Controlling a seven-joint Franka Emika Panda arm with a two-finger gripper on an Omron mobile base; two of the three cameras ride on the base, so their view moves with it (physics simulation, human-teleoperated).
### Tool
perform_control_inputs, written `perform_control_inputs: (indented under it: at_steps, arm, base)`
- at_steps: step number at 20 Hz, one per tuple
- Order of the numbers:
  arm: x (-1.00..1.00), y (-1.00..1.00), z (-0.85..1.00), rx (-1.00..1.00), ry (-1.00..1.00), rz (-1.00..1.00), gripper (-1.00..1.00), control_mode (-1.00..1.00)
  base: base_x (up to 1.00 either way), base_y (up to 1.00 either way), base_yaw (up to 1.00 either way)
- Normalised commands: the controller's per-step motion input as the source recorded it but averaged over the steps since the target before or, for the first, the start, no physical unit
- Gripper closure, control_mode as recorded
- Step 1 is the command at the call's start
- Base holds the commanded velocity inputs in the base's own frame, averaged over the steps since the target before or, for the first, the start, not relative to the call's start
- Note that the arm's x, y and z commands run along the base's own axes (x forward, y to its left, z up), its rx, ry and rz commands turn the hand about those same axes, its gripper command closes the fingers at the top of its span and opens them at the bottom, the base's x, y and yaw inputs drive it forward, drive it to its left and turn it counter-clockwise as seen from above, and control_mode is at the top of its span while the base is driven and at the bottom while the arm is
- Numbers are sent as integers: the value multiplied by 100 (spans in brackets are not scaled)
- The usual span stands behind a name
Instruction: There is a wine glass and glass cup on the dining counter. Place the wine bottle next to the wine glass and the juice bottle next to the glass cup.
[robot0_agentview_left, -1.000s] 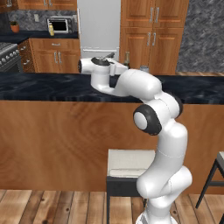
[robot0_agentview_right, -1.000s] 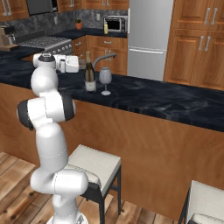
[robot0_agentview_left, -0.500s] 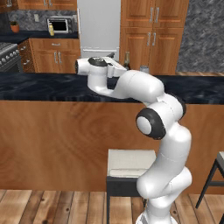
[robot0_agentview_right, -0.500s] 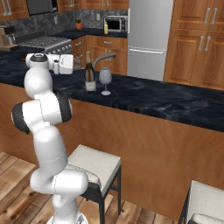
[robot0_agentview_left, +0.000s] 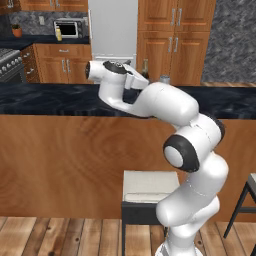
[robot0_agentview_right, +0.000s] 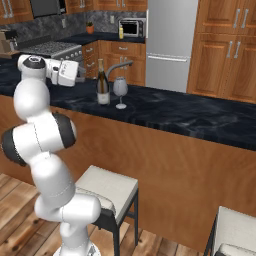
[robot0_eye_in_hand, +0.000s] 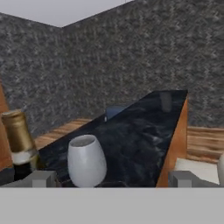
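End effector (robot0_eye_in_hand: 111, 178): we see it wide open and holding nothing, its tips level and aimed along the surface (robot0_agentview_right: 200, 117).
Wine bottle (robot0_agentview_right: 103, 82): upright just beside the wine glass (robot0_agentview_right: 120, 88), near the surface's front edge; we judge that pairing done.
Glass cup (robot0_eye_in_hand: 166, 101): toward the surface's far end, well apart.
Arm (robot0_agentview_left: 165, 102): bent, reaching forward over the surface, hand level.

Stool (robot0_agentview_right: 106, 187) before counter front; microwave (robot0_agentview_right: 132, 27), fridge (robot0_agentview_right: 170, 42) behind.

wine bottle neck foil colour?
Gold, on the wine bottle; clearest in the hand view.
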Motion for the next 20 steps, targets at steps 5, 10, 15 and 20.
perform_control_inputs:
  at_steps: [5,10,15,20]
  arm:
    - [-72,-23,3,3,0,0,-100,-100]
    - [-75,-25,-1,0,3,0,-100,-100]
    - [-76,-19,-16,0,11,2,-100,-100]
    - [-79,-12,-23,0,3,7,-100,-100]
  base:
    - [0,0,0]
    - [0,0,0]
    - [0,0,0]
    - [0,0,0]
